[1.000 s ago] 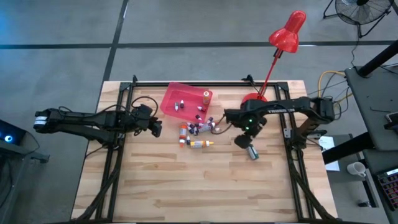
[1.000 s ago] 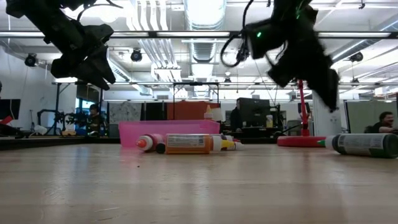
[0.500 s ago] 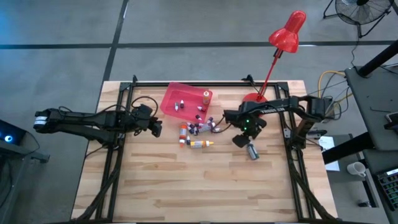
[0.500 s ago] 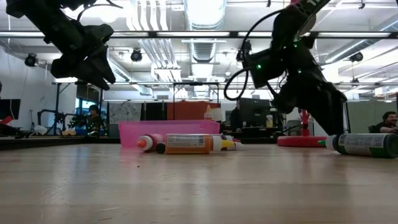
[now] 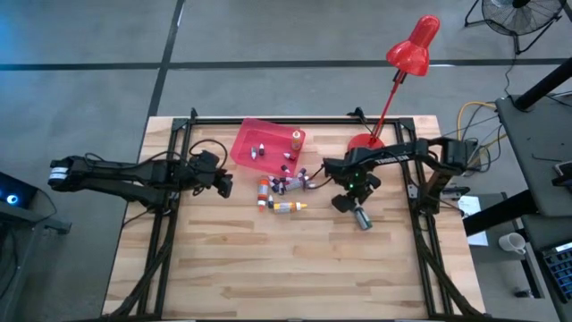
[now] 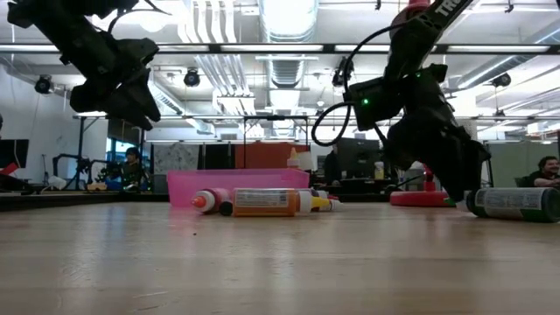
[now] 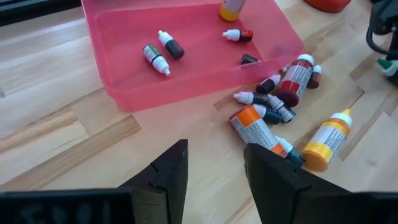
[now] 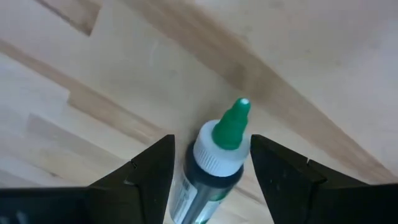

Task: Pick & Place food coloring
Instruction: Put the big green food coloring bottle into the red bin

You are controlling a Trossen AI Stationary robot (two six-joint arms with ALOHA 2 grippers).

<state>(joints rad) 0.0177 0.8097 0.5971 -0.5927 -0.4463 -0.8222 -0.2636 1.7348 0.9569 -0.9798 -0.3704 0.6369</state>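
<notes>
Two grippers: both apart, gripping nothing
Right gripper (image 8: 211, 163): fingers straddling green-capped bottle (image 8: 214, 155), center-right of high view
Left gripper (image 7: 214, 168): hovering center-left
Other bottles (image 5: 281, 192): mid-frame beside pink tray (image 5: 246, 143)

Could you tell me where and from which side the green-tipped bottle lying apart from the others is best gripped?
Grip the green-tipped bottle across its round body just below the white collar, coming straight down from above. It lies flat on the table with nothing beside it, so both flanks are free. The right hand already straddles it, fingers open on either side; the tapered tip would probably slip.
</notes>
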